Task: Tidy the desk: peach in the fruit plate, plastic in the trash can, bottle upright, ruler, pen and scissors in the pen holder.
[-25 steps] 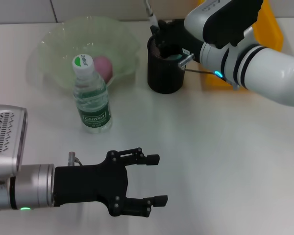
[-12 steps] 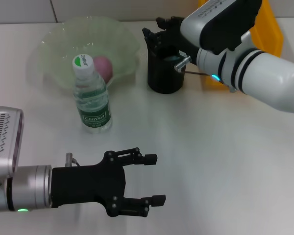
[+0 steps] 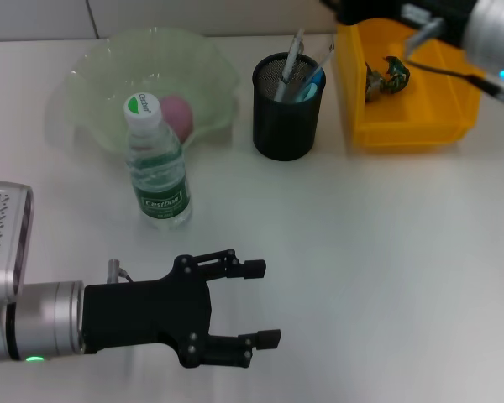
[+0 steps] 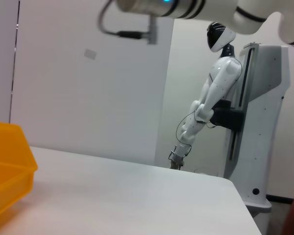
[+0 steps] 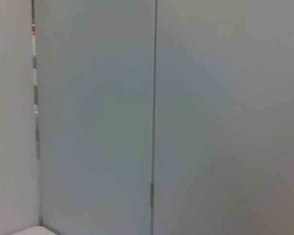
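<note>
Fingers (image 3: 256,269) of left gripper (image 3: 264,304) spread wide, empty, parked low over desk (image 3: 386,269). Right arm (image 3: 487,34) at far edge above yellow trash can (image 3: 403,134); finger state impossible to tell. One bottle (image 3: 158,164) upright; one peach (image 3: 175,111) in fruit plate (image 3: 84,75); one pen holder (image 3: 287,107), several tools inside; one plastic scrap (image 3: 388,74) binned. Probably finished.

A white tabletop (image 4: 122,196) runs past a yellow bin (image 4: 7,169) toward a white humanoid robot (image 4: 210,93) on a stand beyond the tabletop's far edge
</note>
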Robot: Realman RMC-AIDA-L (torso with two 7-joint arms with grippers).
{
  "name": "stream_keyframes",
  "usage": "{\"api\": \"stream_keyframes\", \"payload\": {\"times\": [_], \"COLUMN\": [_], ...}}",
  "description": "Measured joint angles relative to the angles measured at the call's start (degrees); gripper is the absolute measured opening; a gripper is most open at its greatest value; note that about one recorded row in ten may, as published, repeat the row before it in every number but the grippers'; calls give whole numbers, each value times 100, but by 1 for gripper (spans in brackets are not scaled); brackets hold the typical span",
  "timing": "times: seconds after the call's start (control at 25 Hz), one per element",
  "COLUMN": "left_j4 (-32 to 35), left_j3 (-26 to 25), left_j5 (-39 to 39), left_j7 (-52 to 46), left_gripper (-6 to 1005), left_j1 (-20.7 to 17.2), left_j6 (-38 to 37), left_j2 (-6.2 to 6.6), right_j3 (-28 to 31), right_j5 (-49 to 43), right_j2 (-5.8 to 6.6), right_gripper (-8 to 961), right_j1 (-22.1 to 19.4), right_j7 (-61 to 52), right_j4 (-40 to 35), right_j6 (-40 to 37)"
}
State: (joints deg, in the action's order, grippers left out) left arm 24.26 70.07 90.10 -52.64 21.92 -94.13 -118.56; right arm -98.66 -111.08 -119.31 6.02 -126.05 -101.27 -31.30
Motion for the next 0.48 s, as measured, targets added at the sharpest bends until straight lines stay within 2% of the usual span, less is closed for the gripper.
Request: {"api": "stream_keyframes", "payload": {"times": [0.04,0.08,0.12,0.2,0.24,0.28,0.32,0.4,0.44,0.48], "left_j4": [0,0,8,8,8,11,14,18,18,18], "left_j3": [0,0,-59,-125,-125,-174,-199,-236,-304,-304], "left_j5": [0,0,-1,-1,-1,-1,-1,-1,-2,-2], "left_j7": [0,0,0,16,16,23,11,-1,-3,-3], "left_gripper": [832,832,832,832,832,832,832,832,832,832], "left_j1": [0,0,33,37,37,43,45,40,22,22], "left_j6": [0,0,-3,-6,-6,-10,-10,-10,-8,-8], "left_j2": [0,0,0,1,1,0,2,9,15,15], "right_j3": [419,419,613,1085,1575,1575,1849,2440,3081,3081], "right_j5": [467,467,787,1761,2904,2904,3430,4254,4605,4605], "right_j2": [-1,-1,-3,-14,-17,-17,-17,-12,1,1], "right_gripper": [358,360,362,366,369,371,373,380,385,391], "right_j1": [-320,-320,-470,-831,-1114,-1114,-1240,-1385,-1341,-1341], "right_j7": [354,354,618,1419,2424,2424,2969,3953,4603,4603], "right_j4": [-243,-243,-261,-109,329,329,638,1446,2354,2354], "right_j6": [-704,-704,-1018,-1786,-2738,-2738,-3238,-4433,-5572,-5572]}}
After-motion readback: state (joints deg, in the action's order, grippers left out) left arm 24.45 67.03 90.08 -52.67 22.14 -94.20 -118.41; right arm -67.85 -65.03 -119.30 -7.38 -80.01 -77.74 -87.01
